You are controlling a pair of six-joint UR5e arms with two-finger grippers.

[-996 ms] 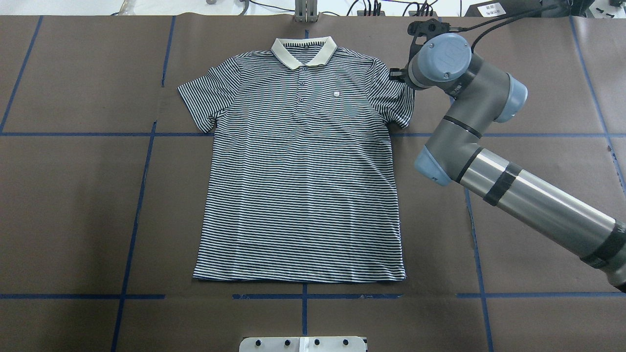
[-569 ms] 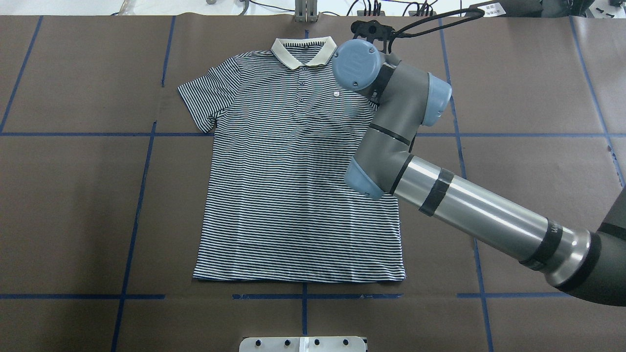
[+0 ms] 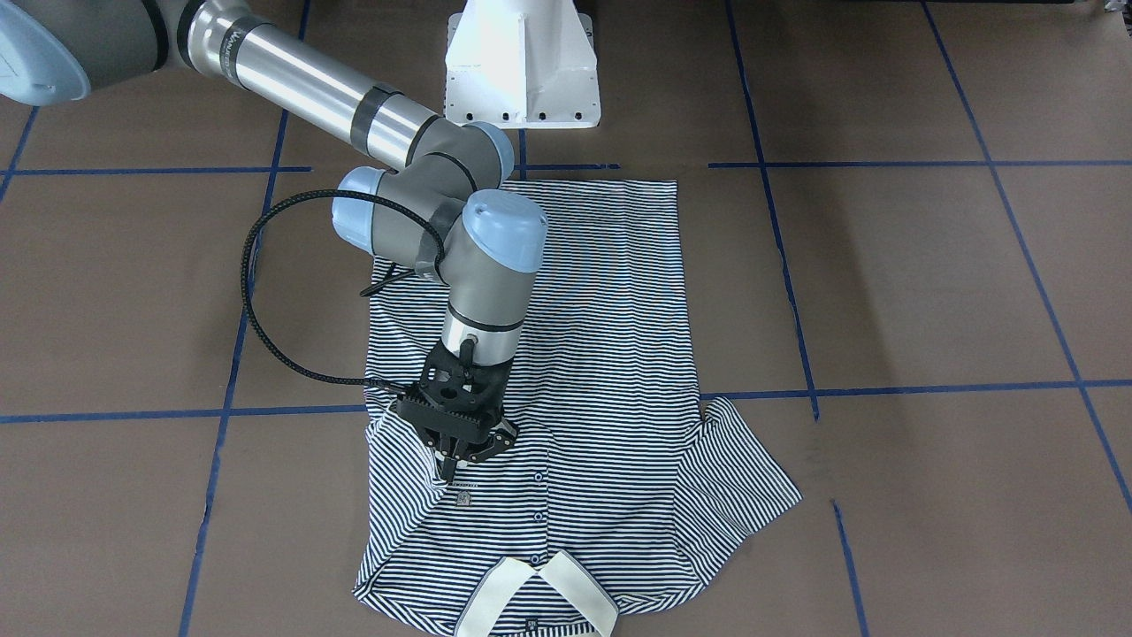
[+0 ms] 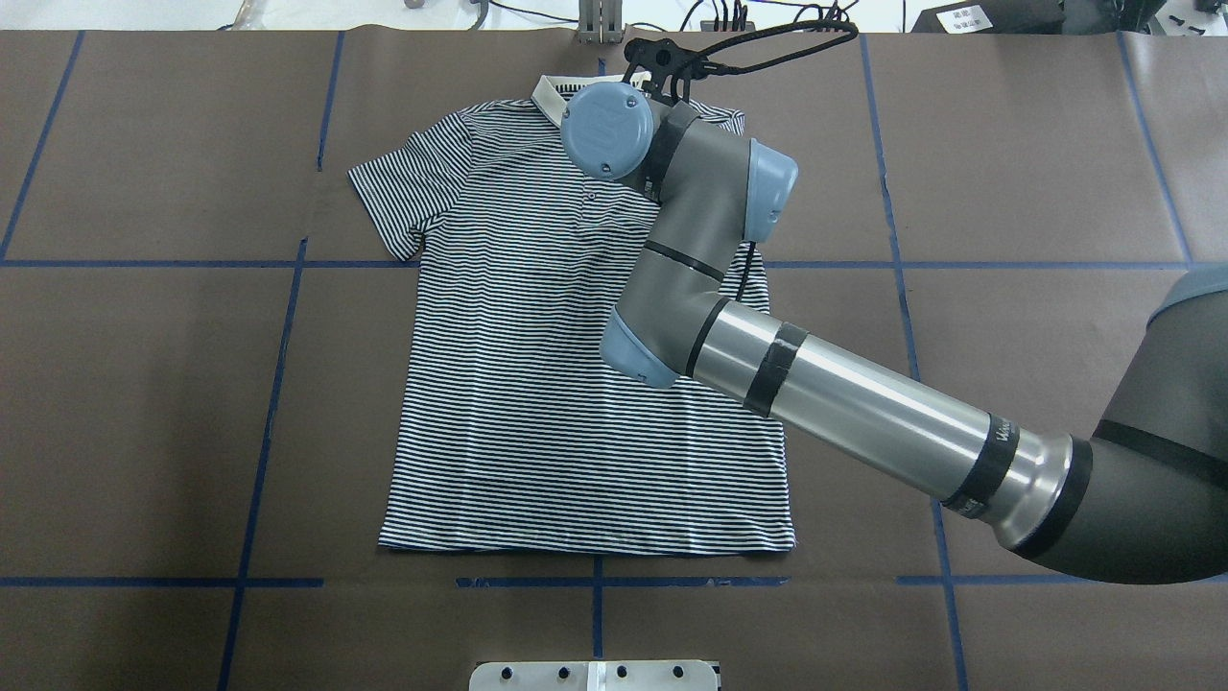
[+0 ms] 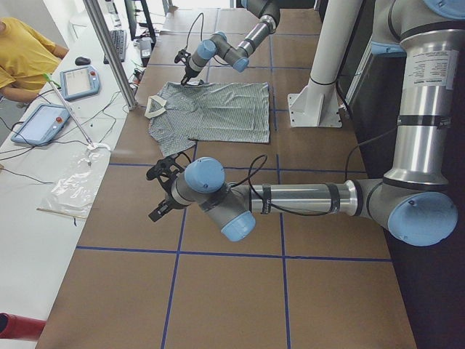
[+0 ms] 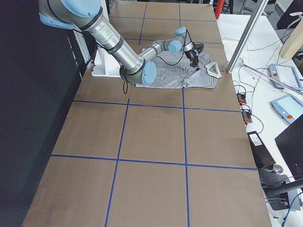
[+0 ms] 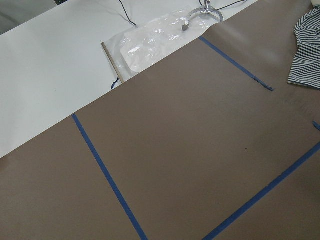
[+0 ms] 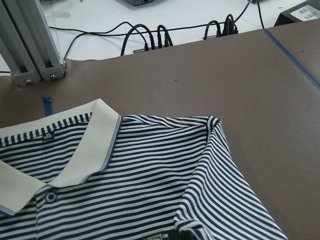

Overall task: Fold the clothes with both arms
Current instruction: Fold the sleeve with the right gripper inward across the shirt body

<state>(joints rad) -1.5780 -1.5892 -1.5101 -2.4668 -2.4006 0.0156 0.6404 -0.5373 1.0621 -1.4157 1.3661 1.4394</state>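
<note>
**Front-facing view.** Polo shirt lies flat on the table at centre frame, collar at the bottom edge. Right pincer, left of centre, is narrow and pinches the sleeve, which lies turned in over the chest. This is judged the first fold, bringing the sleeve toward the midline. The opposite sleeve is spread out at lower right.

**Overhead view.** Right arm crosses from lower right to upper centre, and its wrist hides the pincer. The hem lies straight near the bottom.

**Left side view.** Left pincer hovers over bare table at left of centre, well apart from the shirt. Its opening cannot be told. It is likely parked clear of the fold.

**Right side view.** The shirt shows small at upper centre, with no added detail.

**Left wrist view.** Brown table fills the frame, with a striped edge at upper right.

**Right wrist view.** The collar sits at left, and a raised striped fold runs to bottom centre, toward the grip.
</note>
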